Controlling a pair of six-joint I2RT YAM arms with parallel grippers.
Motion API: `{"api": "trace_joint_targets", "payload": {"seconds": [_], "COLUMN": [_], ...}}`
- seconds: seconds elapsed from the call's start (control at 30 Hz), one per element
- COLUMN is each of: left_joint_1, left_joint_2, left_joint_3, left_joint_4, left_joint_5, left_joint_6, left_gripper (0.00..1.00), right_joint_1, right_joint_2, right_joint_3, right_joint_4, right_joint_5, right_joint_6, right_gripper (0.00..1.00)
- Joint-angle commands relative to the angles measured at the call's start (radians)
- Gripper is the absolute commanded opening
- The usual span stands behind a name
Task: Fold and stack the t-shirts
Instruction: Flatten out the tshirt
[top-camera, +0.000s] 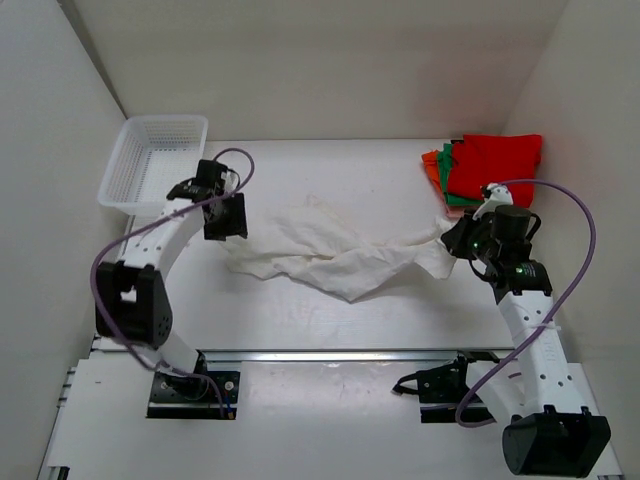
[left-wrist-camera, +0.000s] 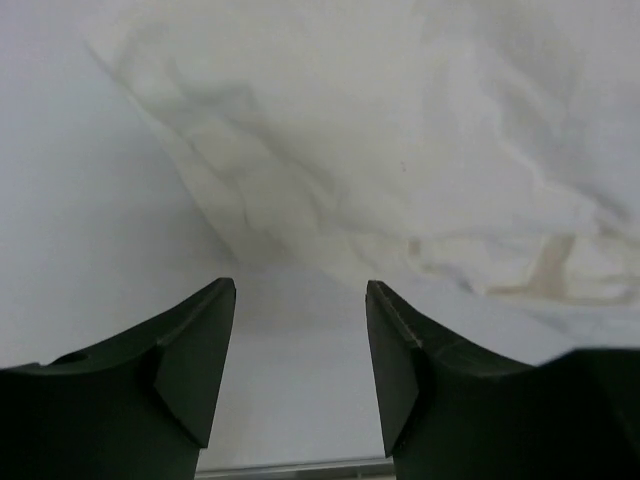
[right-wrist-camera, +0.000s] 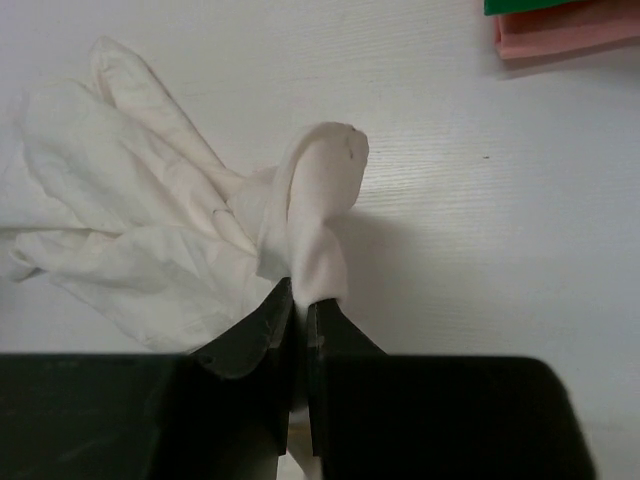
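Observation:
A large white t-shirt (top-camera: 330, 250) lies crumpled and stretched across the middle of the table. My right gripper (right-wrist-camera: 301, 305) is shut on a bunched edge of the white t-shirt (right-wrist-camera: 320, 200) at its right end. My left gripper (left-wrist-camera: 300, 300) stands open just off the shirt's left end, with bare table between its fingers and the white cloth (left-wrist-camera: 400, 150) a little ahead of them. In the top view the left gripper (top-camera: 225, 222) is beside the shirt's left edge and the right gripper (top-camera: 462, 238) at its right tip. Folded red (top-camera: 505, 155), green (top-camera: 452, 178) and orange (top-camera: 432, 165) t-shirts are stacked at the back right.
A white mesh basket (top-camera: 150, 160) stands at the back left, close behind my left arm. White walls close in the table on the left, back and right. The folded pile's edge (right-wrist-camera: 560, 25) shows at the top right of the right wrist view.

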Motion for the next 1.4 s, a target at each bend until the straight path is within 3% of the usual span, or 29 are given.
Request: {"api": "trace_joint_targets", "payload": {"seconds": [0.0,0.1,0.17,0.37,0.43,0.5,0.63,0.73,0.8,0.83,0.87,0.9,1.0,1.07,1.2,1.27,1.37], "left_joint_1": [-0.033,-0.032,-0.041,-0.272,-0.277,-0.279,-0.262,-0.233,-0.218,-0.219,-0.211,-0.202,-0.185,-0.158,0.029,0.089,0.083], "left_joint_2": [-0.279,-0.338,-0.355,-0.263,-0.208,-0.177,-0.13,-0.152,-0.154,-0.142,-0.107,-0.085,-0.034,-0.129,-0.3,-0.323,-0.248], "left_joint_3": [-0.19,-0.32,-0.382,-0.509,-0.558,-0.58,-0.583,-0.604,-0.614,-0.606,-0.582,-0.562,-0.393,-0.278,-0.082,0.132,0.418], "left_joint_4": [0.143,0.194,0.226,0.371,0.473,0.514,0.55,0.6,0.649,0.659,0.654,0.622,0.436,0.344,0.203,0.119,-0.051], "left_joint_5": [0.092,0.051,0.122,0.075,0.076,0.028,-0.072,-0.163,-0.19,-0.19,-0.174,-0.168,-0.199,-0.212,-0.1,-0.117,-0.172], "left_joint_6": [-0.024,-0.037,-0.044,-0.202,-0.255,-0.287,-0.307,-0.339,-0.353,-0.35,-0.342,-0.335,-0.253,-0.191,-0.152,-0.103,-0.062], "left_gripper": [0.66,0.68,0.68,0.68,0.67,0.72,0.73,0.74,0.8,0.7,0.54,0.01,0.0,0.0,0.0,0.0,0.0], "right_joint_1": [-0.008,0.01,0.015,0.027,0.047,0.061,0.058,0.055,0.053,0.055,0.053,0.047,0.035,0.006,-0.074,-0.094,-0.088], "right_joint_2": [-0.006,0.004,0.004,-0.006,-0.009,-0.01,-0.018,-0.004,0.002,0.002,0.002,0.002,0.013,0.001,-0.038,-0.041,-0.042], "right_joint_3": [-0.011,-0.017,-0.031,-0.072,-0.07,-0.071,-0.079,-0.089,-0.094,-0.099,-0.097,-0.086,-0.027,0.03,0.172,0.233,0.299], "right_joint_4": [0.035,0.045,0.055,0.098,0.087,0.093,0.09,0.11,0.119,0.116,0.125,0.125,0.083,0.056,0.01,-0.019,-0.054], "right_joint_5": [-0.002,-0.002,-0.007,-0.021,-0.018,-0.01,-0.025,-0.03,-0.034,-0.034,-0.042,-0.051,-0.065,-0.102,-0.182,-0.185,-0.177], "right_joint_6": [-0.027,-0.022,-0.019,0.025,0.024,0.025,0.025,0.03,0.028,0.028,0.03,0.025,-0.011,-0.036,-0.05,-0.053,-0.049], "right_gripper": [0.0,0.0,0.0,0.0,0.0,0.0,0.0,0.0,0.0,0.0,0.0,0.0,0.0,0.0,0.0,0.0,0.0]}}
